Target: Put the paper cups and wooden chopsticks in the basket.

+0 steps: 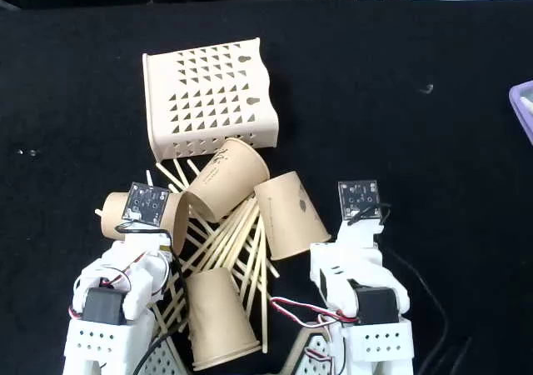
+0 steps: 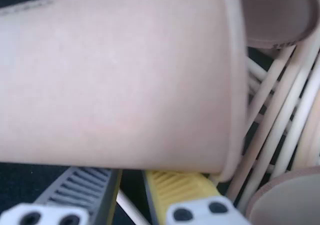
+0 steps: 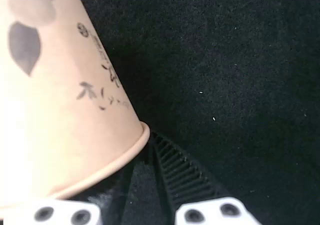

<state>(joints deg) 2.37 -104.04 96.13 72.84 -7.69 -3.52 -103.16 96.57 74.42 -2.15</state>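
Jaws first: my right jaws are clenched on nothing, tips just beside the rim of a printed cup (image 3: 55, 110) lying on its side. My left jaws are half hidden by a plain cup (image 2: 115, 75), so I cannot tell whether they are parted. All four paper cups (image 1: 218, 317) and the wooden chopsticks (image 1: 237, 233) lie heaped on the black tabletop (image 1: 416, 142) outside the basket (image 1: 210, 100), on its side toward my arms, with the nearest cup (image 1: 226, 179) touching its wall.

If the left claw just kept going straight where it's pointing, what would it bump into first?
The paper cup lying on its side, close in front of the left gripper; how close is unclear.
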